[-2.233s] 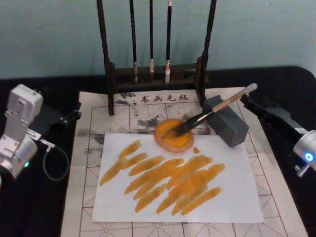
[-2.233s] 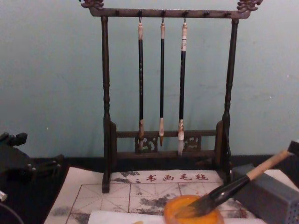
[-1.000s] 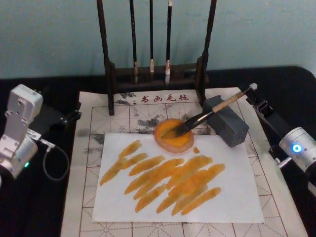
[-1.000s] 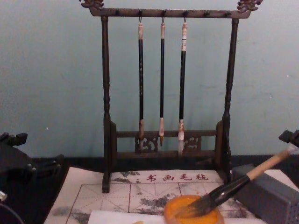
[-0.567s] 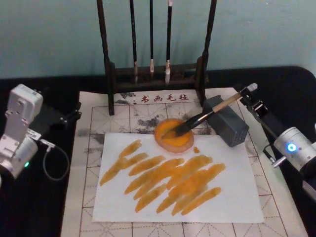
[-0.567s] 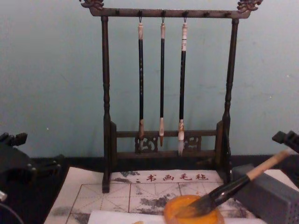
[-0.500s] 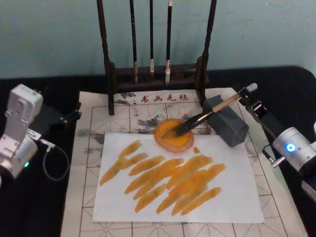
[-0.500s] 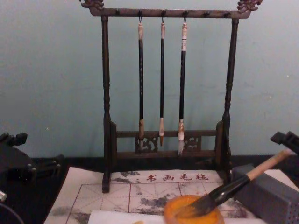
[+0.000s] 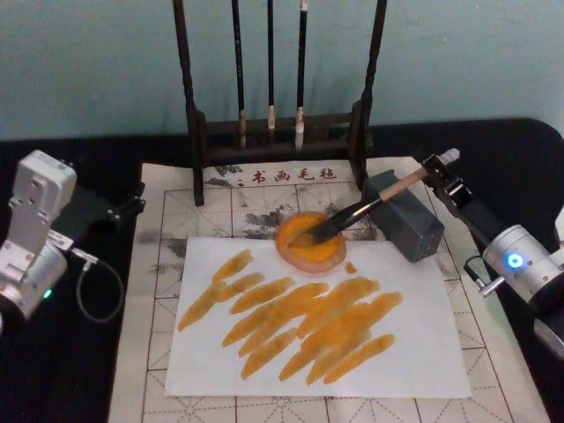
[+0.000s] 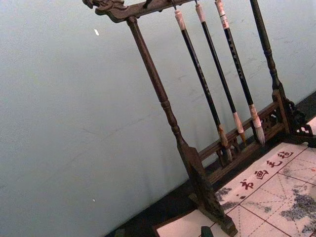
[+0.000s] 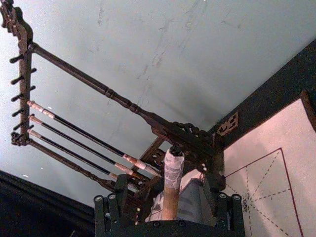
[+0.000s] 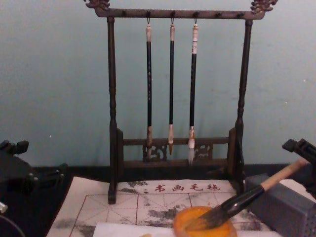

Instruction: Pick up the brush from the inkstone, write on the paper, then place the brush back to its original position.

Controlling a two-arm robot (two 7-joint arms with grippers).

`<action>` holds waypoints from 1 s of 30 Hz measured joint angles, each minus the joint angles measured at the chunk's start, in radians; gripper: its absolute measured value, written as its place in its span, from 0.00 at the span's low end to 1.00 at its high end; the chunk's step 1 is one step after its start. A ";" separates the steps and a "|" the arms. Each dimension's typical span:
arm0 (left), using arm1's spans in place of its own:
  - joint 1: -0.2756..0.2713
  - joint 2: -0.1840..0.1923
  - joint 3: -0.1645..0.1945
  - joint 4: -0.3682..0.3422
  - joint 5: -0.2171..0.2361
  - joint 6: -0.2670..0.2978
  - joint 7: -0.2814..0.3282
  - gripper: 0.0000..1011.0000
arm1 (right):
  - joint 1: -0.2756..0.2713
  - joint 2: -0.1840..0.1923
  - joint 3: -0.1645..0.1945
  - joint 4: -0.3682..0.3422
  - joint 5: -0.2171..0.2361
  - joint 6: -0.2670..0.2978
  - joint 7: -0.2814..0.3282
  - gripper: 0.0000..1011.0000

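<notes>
Two jaws of R gripper (image 9: 441, 172) spread astride brush (image 9: 352, 211) handle end; L gripper (image 9: 130, 204) parked left

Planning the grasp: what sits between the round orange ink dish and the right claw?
In the head view, a grey rectangular block sits there, propping the tan-handled calligraphy brush that runs from dish to right claw.

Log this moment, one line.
right gripper: jaws open astride brush end | brush: bristles in inkstone, handle on grey block | paper: orange strokes | left gripper: parked left
</notes>
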 joint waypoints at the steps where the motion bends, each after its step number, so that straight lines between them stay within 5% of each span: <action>1: 0.000 0.000 0.000 0.000 0.000 0.000 0.000 0.99 | 0.000 0.000 0.000 0.000 0.000 0.000 0.000 0.99; 30: 0.000 0.000 0.000 0.000 0.000 0.000 0.000 0.99 | -0.005 0.000 0.005 -0.006 -0.004 -0.001 -0.005 0.97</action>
